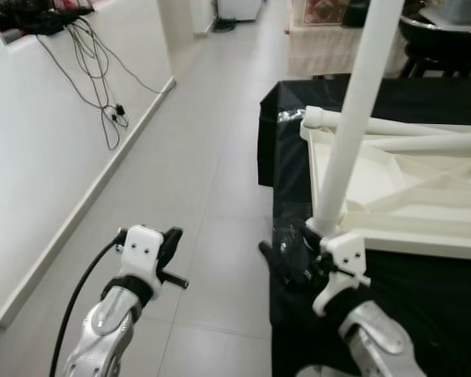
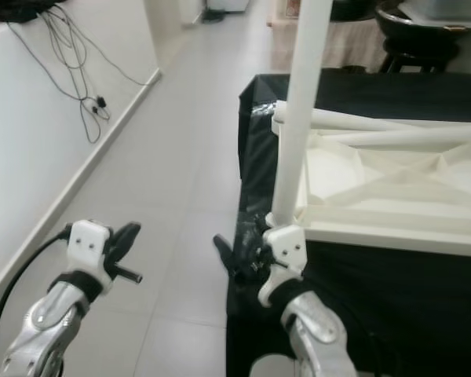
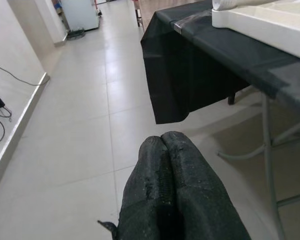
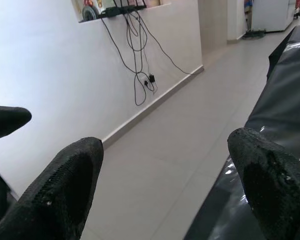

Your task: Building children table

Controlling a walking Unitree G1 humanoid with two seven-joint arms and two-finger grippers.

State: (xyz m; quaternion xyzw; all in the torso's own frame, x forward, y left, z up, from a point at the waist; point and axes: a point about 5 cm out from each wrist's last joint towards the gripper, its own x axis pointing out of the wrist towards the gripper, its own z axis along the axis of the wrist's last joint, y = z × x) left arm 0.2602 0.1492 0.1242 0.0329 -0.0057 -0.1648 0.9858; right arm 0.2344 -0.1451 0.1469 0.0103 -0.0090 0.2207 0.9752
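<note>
No text, label, brand, number or sign can be read on anything here. The patterned panel [image 1: 324,10] at the far end of the room may carry a design, but it is too small and blurred to tell whether it holds any lettering.

A smooth, matt white plastic look is shown by the upturned children table [image 1: 400,184] and its upright leg [image 1: 353,118]. The work table [image 2: 361,314] is draped in black cloth, shiny where a glossy film is creased at its near-left edge. The floor tiles [image 1: 212,157] are seen as pale and faintly glossy. Rough, grainy black rubber is presented by the left gripper [image 3: 166,145] fingers; the arms are made of brushed silver metal.
</note>
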